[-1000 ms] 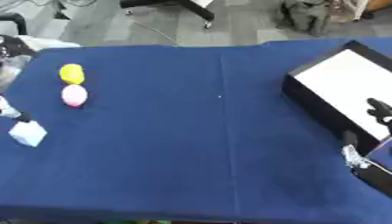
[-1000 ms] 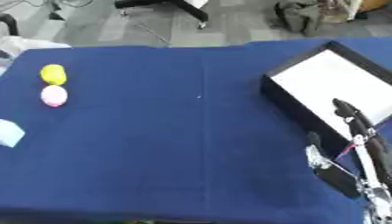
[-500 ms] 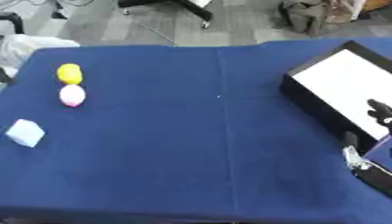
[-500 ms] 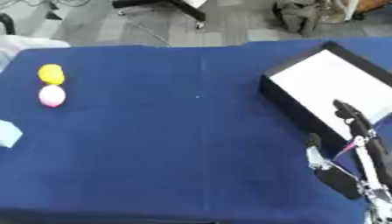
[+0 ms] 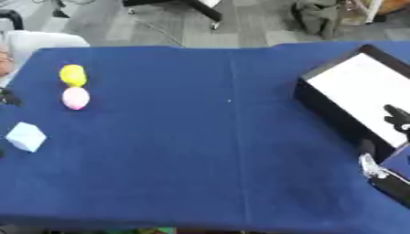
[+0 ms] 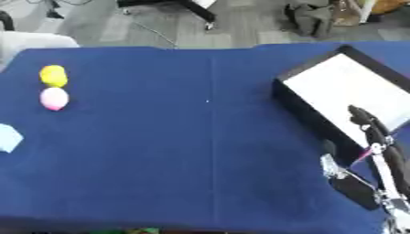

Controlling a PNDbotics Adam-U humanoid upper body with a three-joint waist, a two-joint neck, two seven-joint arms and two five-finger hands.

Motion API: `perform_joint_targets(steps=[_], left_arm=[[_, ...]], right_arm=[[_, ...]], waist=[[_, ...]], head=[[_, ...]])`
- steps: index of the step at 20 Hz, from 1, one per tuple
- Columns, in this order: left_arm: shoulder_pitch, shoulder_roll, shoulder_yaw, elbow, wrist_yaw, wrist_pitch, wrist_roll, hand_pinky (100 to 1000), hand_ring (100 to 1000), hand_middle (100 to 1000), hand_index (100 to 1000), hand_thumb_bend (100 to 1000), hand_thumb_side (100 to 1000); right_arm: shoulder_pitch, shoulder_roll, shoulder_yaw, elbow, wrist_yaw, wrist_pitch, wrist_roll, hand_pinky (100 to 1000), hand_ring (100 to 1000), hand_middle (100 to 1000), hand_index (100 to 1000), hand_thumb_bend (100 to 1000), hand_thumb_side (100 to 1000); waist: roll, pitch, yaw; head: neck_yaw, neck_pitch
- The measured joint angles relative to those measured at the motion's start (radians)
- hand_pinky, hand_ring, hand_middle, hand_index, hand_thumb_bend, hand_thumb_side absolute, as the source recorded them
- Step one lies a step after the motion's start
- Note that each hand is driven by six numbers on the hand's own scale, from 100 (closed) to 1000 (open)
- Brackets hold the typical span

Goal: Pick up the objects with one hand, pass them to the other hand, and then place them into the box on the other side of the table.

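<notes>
On the blue-covered worktop (image 5: 208, 151), a yellow egg-shaped object (image 5: 72, 75) lies near the left edge with a pink egg-shaped object (image 5: 75, 98) just beside it on the near side; a pale blue block (image 5: 26, 136) sits apart from them, closer still to the left edge. The black box (image 6: 340, 98) with its white inside stands askew at the right side, well apart from all three objects; the right hand (image 6: 376, 151) rests at the lower right beside the box, fingers straight and pointing up, grasping nothing. Only a dark scrap at the left edge of the left eye view may belong to the left hand (image 5: 6, 97); whether it is released or clenched I cannot tell.
</notes>
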Motion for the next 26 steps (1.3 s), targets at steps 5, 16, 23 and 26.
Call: perform_joint_targets(steps=[5,16,23,26], left_arm=[[-0.013,-0.014,-0.001,0.019,-0.014,-0.006,0.025,849,802,748,825,730,216],[-0.020,-0.045,-0.010,0.049,-0.037,-0.016,0.025,848,786,725,802,703,221],[-0.025,-0.045,-0.016,0.059,-0.054,-0.020,0.001,848,782,715,792,695,224],[-0.026,-0.045,-0.016,0.061,-0.058,-0.022,-0.006,845,775,703,781,683,221]], right_arm=[[0.000,0.000,0.000,0.000,-0.003,-0.003,0.004,873,879,928,997,100,569],[-0.003,0.000,0.000,0.000,-0.005,-0.004,0.004,873,879,929,997,100,571],[-0.004,0.000,0.000,0.000,-0.006,-0.004,0.005,873,879,929,997,100,571],[-0.004,0.000,0.000,0.000,-0.006,-0.004,0.005,873,879,929,997,100,571]], waist=[[-0.002,0.002,-0.002],[-0.004,0.008,-0.014],[-0.004,0.009,-0.016],[-0.004,0.010,-0.017]], head=[[0.002,0.000],[0.009,0.000],[0.009,0.000],[0.009,0.000]])
